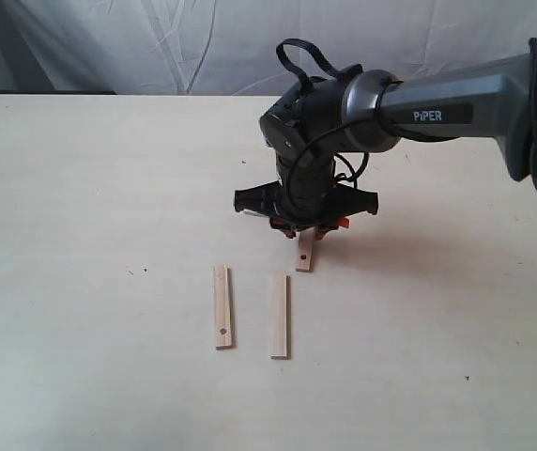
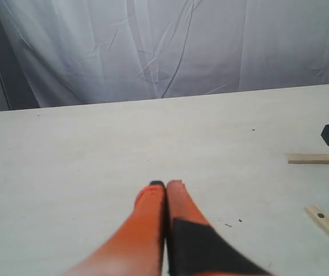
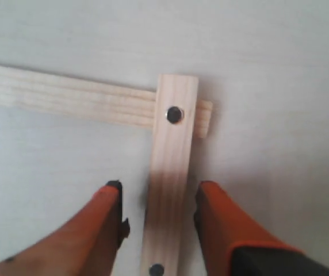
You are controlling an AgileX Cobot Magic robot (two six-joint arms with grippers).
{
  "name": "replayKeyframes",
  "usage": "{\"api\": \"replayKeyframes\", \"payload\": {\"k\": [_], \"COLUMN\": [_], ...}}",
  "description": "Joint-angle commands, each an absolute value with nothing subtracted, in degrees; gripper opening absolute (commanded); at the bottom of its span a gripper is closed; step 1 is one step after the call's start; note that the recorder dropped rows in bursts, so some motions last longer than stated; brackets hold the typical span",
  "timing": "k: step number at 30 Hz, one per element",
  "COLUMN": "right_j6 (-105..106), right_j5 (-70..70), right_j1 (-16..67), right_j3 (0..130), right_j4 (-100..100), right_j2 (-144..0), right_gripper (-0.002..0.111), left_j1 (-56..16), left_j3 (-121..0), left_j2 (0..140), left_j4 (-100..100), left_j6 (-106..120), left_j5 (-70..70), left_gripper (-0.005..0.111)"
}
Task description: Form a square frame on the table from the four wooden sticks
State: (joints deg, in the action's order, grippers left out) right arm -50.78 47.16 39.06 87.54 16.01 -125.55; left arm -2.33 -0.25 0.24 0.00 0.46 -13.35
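Note:
My right gripper [image 1: 304,235] [image 3: 160,187] hangs open just above the table [image 1: 90,235], its orange fingers on either side of a holed wooden stick [image 3: 173,167] [image 1: 304,256] without touching it. That stick's far end lies across the end of a plain stick [image 3: 67,98], making one corner. Two more sticks lie side by side nearer the front: a holed one [image 1: 222,306] and a plain one [image 1: 279,316]. My left gripper [image 2: 165,185] is shut on nothing, high over bare table; a plain stick [image 2: 315,158] and a holed stick [image 2: 328,225] show at that view's edge.
The right arm [image 1: 437,108] reaches in from the right across the back of the table. A white cloth backdrop [image 1: 156,38] hangs behind the far edge. The left arm is out of the exterior view.

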Motion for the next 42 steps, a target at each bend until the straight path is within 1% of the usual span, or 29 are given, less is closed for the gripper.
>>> {"api": "replayKeyframes", "payload": {"k": [1,8,9,11,13,15,17,22,27,37,42], "right_j6": [-51.19,-51.42,-50.05,-45.82,-42.01,-41.77,-41.77,-37.88,-29.31,-14.38,-12.26], "right_j5": [46.97,46.97,47.12,47.89,50.26,53.03,54.58,54.11,50.57,47.45,47.07], "right_j1": [38.69,38.09,37.59,36.70,36.01,36.04,36.04,34.62,28.98,14.53,13.07], "right_j3": [87.94,87.94,87.94,87.94,87.94,87.94,87.56,82.40,74.51,57.72,51.16], "right_j4": [16.64,13.46,11.36,7.59,5.89,6.42,9.10,7.93,1.86,-4.40,-1.47], "right_j2": [-125.52,-121.03,-119.94,-118.24,-116.74,-115.57,-114.40,-110.68,-104.99,-89.21,-81.99], "right_gripper": [0.043,0.040,0.036,0.025,0.010,-0.001,-0.001,-0.001,-0.001,-0.001,-0.001], "left_j1": [-2.27,-2.27,-2.27,-2.27,-2.27,-2.27,-2.27,-2.27,-2.27,-2.27,-2.27], "left_j3": [0.00,0.00,0.00,0.00,0.00,0.00,0.00,0.00,0.00,0.00,0.00], "left_j2": [0.00,0.00,0.00,0.00,0.00,0.00,0.00,0.00,0.00,0.00,0.00], "left_j4": [-0.37,-0.37,-0.37,-0.37,-0.37,-0.37,-0.37,-0.37,-0.37,-0.37,0.00], "left_j6": [0.49,0.49,0.49,0.49,0.49,0.49,0.49,0.49,0.49,0.49,0.49], "left_j5": [-13.30,-13.30,-13.30,-13.30,-13.30,-13.30,-13.30,-13.30,-13.30,-13.30,-12.75], "left_gripper": [0.000,0.000,0.000,0.000,0.000,0.000,0.000,0.000,0.000,0.000,0.000]}}
